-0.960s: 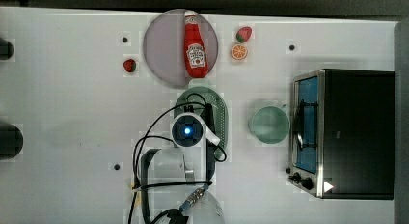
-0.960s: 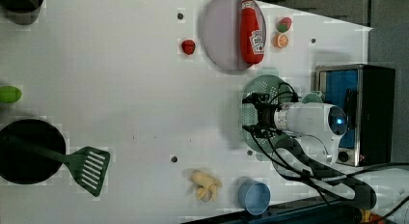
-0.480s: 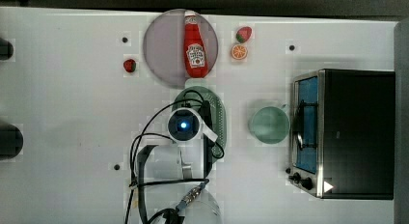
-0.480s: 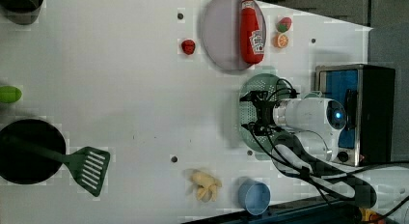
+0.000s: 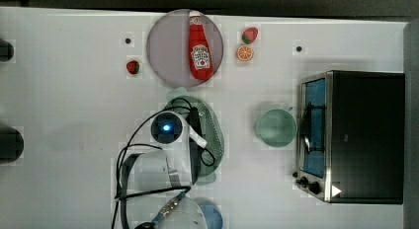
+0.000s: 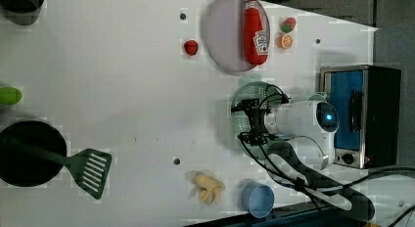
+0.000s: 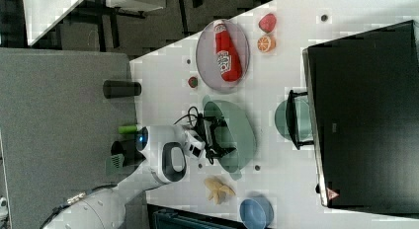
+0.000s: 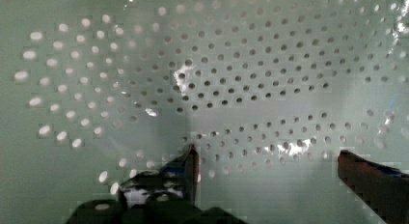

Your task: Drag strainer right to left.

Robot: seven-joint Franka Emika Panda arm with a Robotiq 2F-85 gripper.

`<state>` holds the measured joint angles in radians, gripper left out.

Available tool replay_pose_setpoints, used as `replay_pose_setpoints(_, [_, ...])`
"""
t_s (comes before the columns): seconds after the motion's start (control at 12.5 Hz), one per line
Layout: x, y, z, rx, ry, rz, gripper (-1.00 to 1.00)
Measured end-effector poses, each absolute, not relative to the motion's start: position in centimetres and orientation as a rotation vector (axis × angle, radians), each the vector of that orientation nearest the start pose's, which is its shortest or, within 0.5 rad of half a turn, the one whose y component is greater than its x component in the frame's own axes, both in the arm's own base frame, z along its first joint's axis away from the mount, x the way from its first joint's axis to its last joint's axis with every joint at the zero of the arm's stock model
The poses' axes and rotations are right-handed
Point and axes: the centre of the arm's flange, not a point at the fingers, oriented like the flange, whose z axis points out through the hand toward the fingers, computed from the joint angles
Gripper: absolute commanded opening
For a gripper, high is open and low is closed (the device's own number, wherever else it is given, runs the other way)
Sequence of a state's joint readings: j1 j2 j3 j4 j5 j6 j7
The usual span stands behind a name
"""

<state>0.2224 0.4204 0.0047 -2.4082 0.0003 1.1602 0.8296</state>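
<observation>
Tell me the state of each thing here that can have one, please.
Pale green oval perforated plastic strainer: upright, nothing inside but the claw.
Claw: open, inside the strainer.
Red ketchup bottle: lying on the round grey-lilac plate.
Silver toaster oven: door closed.

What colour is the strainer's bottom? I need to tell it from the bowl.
Pale green, dotted all over with small holes; the strainer shows this best in the wrist view.

A ketchup bottle (image 5: pixel 199 50) lies on the grey-lilac plate (image 5: pixel 165 46), near a toaster oven (image 5: pixel 365 135).
</observation>
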Motion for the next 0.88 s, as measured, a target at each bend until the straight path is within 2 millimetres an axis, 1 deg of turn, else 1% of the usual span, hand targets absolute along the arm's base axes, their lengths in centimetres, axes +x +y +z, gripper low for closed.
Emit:
replay_pose_setpoints(0.24, [46.4, 12.5, 13.5, -2.435, 2.108, 0.081, 1.0])
replay_pose_setpoints(0.4, [46.8, 14.0, 13.8, -2.381, 2.183, 0.106, 1.0])
replay_pose_setpoints(0.56, [46.9, 15.7, 14.3, -2.346, 2.207, 0.091, 1.0])
replay_pose_setpoints(0.72, [46.6, 17.9, 14.6, -2.385, 2.196, 0.098, 1.0])
replay_pose_setpoints(0.88, [46.6, 19.6, 15.1, -2.333, 2.238, 0.097, 1.0])
